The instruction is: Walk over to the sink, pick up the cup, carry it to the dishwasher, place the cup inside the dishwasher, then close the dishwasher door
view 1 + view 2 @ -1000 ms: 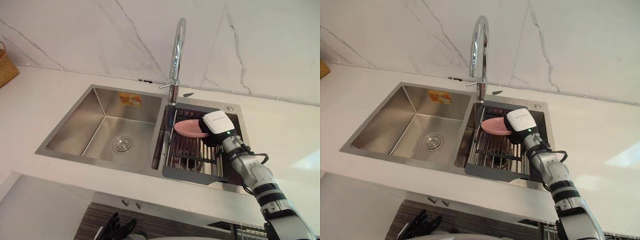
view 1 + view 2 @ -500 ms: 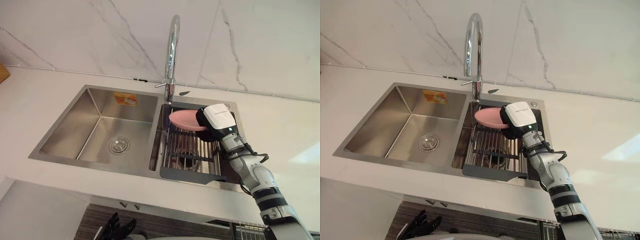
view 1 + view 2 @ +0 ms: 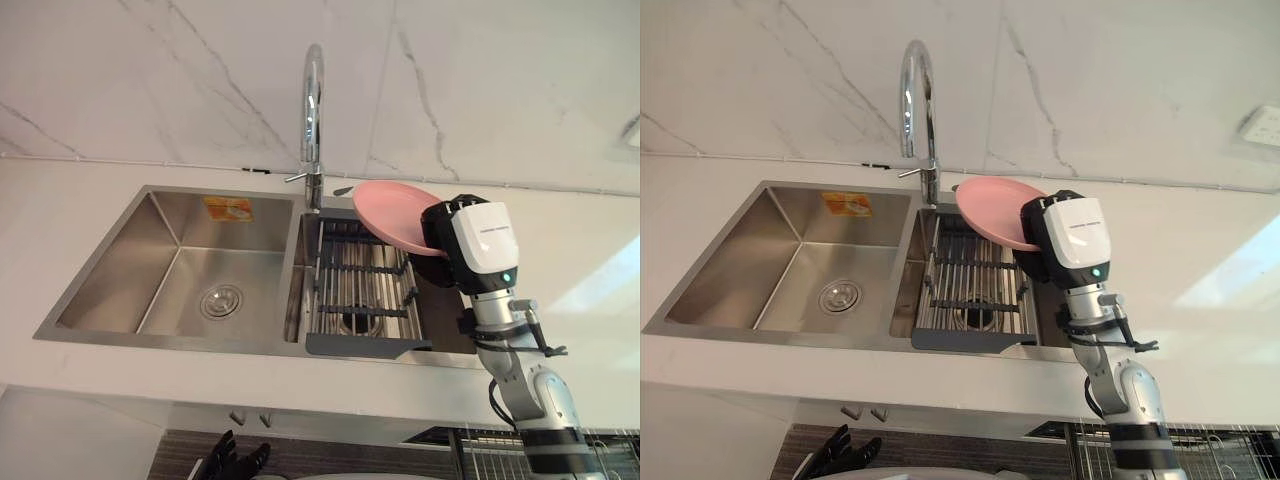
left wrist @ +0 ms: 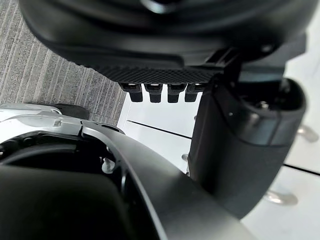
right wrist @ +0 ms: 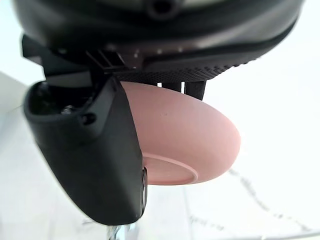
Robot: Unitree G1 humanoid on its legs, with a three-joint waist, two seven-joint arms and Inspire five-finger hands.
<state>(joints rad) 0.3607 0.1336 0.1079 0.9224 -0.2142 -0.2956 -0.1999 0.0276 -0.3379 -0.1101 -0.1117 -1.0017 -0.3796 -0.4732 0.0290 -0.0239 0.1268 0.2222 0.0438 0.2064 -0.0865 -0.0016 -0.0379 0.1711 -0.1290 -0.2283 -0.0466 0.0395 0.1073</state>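
My right hand [image 3: 470, 245] is shut on a shallow pink dish [image 3: 390, 215], not a cup, and holds it tilted in the air above the right basin of the steel sink [image 3: 150, 250]. In the right wrist view the thumb [image 5: 95, 150] lies over the pink dish [image 5: 185, 140] and the fingers curl behind its rim. A dark drying rack [image 3: 360, 290] sits in the right basin below the dish. My left hand [image 3: 235, 460] hangs low under the counter edge with its fingers relaxed and nothing in them.
A tall chrome faucet [image 3: 313, 120] rises between the two basins, just left of the dish. White countertop [image 3: 590, 270] surrounds the sink, with a marble wall behind. A wire rack [image 3: 1220, 455] shows below the counter at the lower right.
My right hand has lifted the pink dish up out of the right basin and a little to the right. The camera has shifted too.
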